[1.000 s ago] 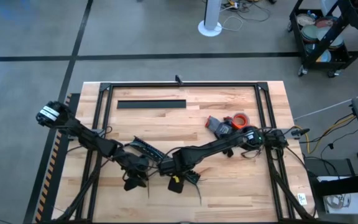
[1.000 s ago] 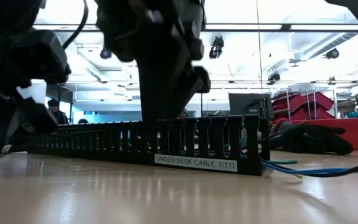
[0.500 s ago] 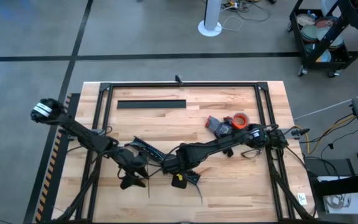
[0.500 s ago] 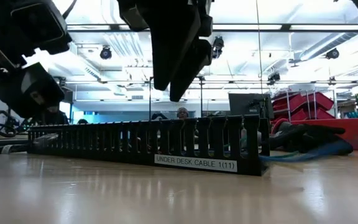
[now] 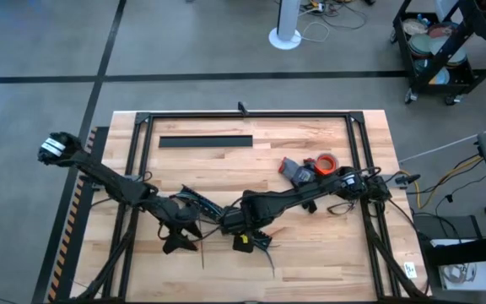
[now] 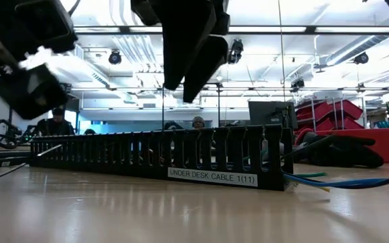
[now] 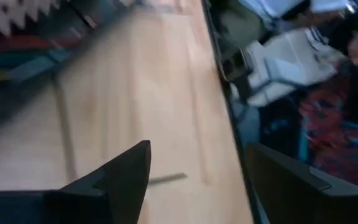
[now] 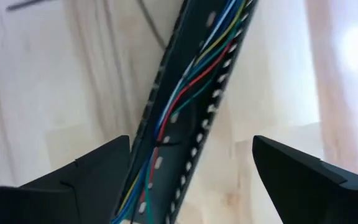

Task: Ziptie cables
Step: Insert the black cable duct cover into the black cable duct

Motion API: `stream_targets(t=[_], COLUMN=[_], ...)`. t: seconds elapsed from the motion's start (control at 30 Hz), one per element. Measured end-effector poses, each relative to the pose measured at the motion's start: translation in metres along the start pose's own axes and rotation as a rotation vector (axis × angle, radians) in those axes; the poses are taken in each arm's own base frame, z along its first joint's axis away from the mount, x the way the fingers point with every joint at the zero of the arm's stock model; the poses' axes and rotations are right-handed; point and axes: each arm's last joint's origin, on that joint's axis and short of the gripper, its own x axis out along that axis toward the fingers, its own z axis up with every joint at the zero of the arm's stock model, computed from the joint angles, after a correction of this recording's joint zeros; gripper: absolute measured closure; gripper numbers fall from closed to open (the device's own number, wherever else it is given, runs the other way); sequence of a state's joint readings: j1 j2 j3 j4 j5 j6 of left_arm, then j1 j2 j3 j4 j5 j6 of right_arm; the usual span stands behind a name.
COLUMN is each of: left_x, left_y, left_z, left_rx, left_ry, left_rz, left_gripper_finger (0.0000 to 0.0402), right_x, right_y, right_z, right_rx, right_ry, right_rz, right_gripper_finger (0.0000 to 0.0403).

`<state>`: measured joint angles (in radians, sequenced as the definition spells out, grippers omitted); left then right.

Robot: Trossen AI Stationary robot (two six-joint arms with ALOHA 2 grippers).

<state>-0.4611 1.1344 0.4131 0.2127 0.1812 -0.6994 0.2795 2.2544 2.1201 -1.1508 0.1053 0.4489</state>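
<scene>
Overhead camera looks straight down on the wooden table (image 5: 327,245); a table-level camera faces the long black comb-toothed plastic duct (image 6: 174,156) close up, which the right wrist camera also sees (image 8: 185,112).

The left gripper (image 5: 178,245) hangs at seven o'clock, fingers parted. The right gripper (image 5: 241,243) sits just beside it toward six, fingers spread wide.

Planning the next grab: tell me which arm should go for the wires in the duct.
Probably the right. Its open gripper hangs directly over the black duct, with the coloured wires between its fingers. The left gripper, also open, faces bare table with the wires off at the edge of its view.
</scene>
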Motion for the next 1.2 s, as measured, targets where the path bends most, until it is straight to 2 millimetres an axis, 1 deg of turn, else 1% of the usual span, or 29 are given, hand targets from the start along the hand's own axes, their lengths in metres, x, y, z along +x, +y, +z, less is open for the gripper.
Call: stream_targets(t=[0.1, 0.2, 0.3, 0.37, 0.47, 0.57, 0.67, 0.73, 0.77, 0.9, 0.97, 1.1, 1.17, 1.2], left_x=[-0.013, -0.028, -0.044, -0.054, -0.071, -0.083, -0.092, -0.096, -0.097, -0.103, -0.106, -0.109, -0.11, -0.111], left_y=[0.002, 0.006, 0.009, 0.013, 0.022, 0.039, 0.056, 0.065, 0.069, 0.083, 0.09, 0.1, 0.104, 0.106], left_z=[0.004, 0.008, 0.018, 0.025, 0.035, 0.035, 0.035, 0.039, 0.041, 0.051, 0.054, 0.061, 0.065, 0.067], left_rx=[0.042, 0.081, 0.097, 0.105, 0.108, 0.083, 0.056, 0.049, 0.047, 0.059, 0.068, 0.083, 0.085, 0.087], left_ry=[-0.048, -0.112, -0.195, -0.241, -0.289, -0.269, -0.248, -0.266, -0.273, -0.326, -0.344, -0.388, -0.423, -0.438], left_rz=[0.075, 0.177, 0.211, 0.215, 0.276, 0.382, 0.483, 0.518, 0.523, 0.545, 0.576, 0.618, 0.634, 0.639], left_gripper_finger=[0.0162, 0.0173, 0.0185, 0.0192, 0.0202, 0.0209, 0.0216, 0.022, 0.0222, 0.0232, 0.0238, 0.0251, 0.0258, 0.0262], right_x=[0.0, 0.006, 0.009, 0.006, 0.0, 0.001, 0.006, 0.01, 0.014, 0.031, 0.033, 0.032, 0.031, 0.035], right_y=[-0.004, -0.007, -0.012, -0.02, -0.042, -0.07, -0.106, -0.135, -0.152, -0.216, -0.246, -0.296, -0.316, -0.325], right_z=[0.003, 0.003, 0.004, 0.008, 0.012, 0.011, 0.011, 0.011, 0.011, 0.009, 0.007, 0.001, -0.003, -0.005], right_rx=[-0.01, -0.032, -0.046, -0.055, -0.043, -0.046, -0.059, -0.051, -0.047, -0.031, -0.034, -0.12, -0.183, -0.218], right_ry=[-0.024, -0.049, -0.076, -0.103, -0.135, -0.145, -0.182, -0.197, -0.198, -0.143, -0.131, -0.128, -0.127, -0.126], right_rz=[-0.016, -0.085, -0.112, -0.115, -0.139, -0.155, -0.152, -0.134, -0.12, -0.038, -0.05, -0.095, -0.104, -0.097], right_gripper_finger=[0.0078, 0.0078, 0.0078, 0.0078, 0.0082, 0.009, 0.01, 0.0106, 0.0109, 0.0121, 0.0128, 0.014, 0.0147, 0.0151])
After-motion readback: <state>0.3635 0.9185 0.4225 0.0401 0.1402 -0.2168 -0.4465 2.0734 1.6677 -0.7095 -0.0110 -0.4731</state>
